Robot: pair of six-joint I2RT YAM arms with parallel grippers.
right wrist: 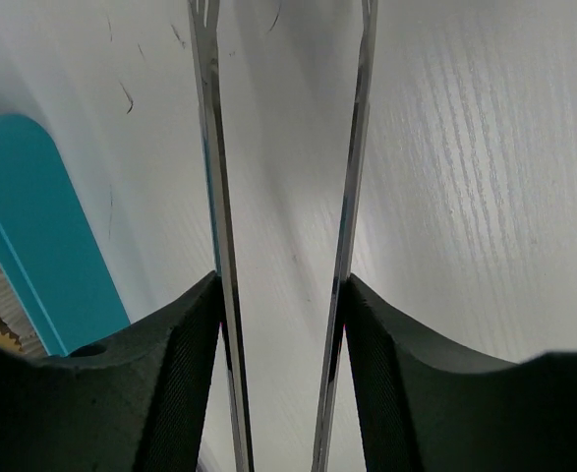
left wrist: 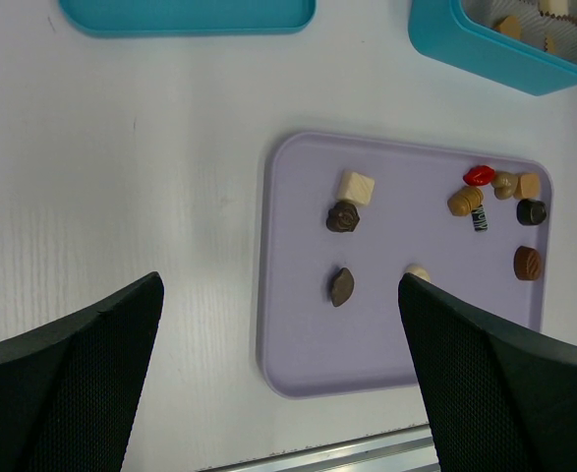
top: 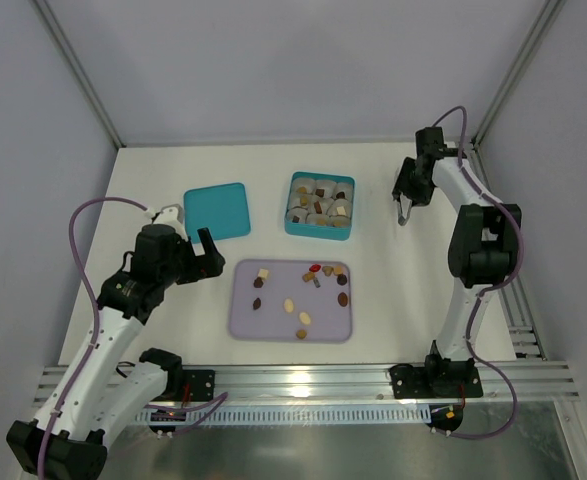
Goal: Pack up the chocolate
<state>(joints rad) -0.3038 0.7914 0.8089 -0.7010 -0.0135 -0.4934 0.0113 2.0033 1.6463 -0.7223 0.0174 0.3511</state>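
Chocolate (top: 303, 318) lay loose at frame centre; the spread, empty left gripper (top: 195, 243) needed one-piece alignment before pinching.

Lilac tray (top: 243, 325); teal box (top: 320, 230), teal lid (top: 216, 210); brown, tan, cream, red chocolate (left wrist: 342, 285).

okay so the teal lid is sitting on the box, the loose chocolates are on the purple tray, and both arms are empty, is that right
Not quite. The top external view shows the teal lid lying flat on the table, left of the open teal box, not on it. The loose chocolates are on the purple tray.
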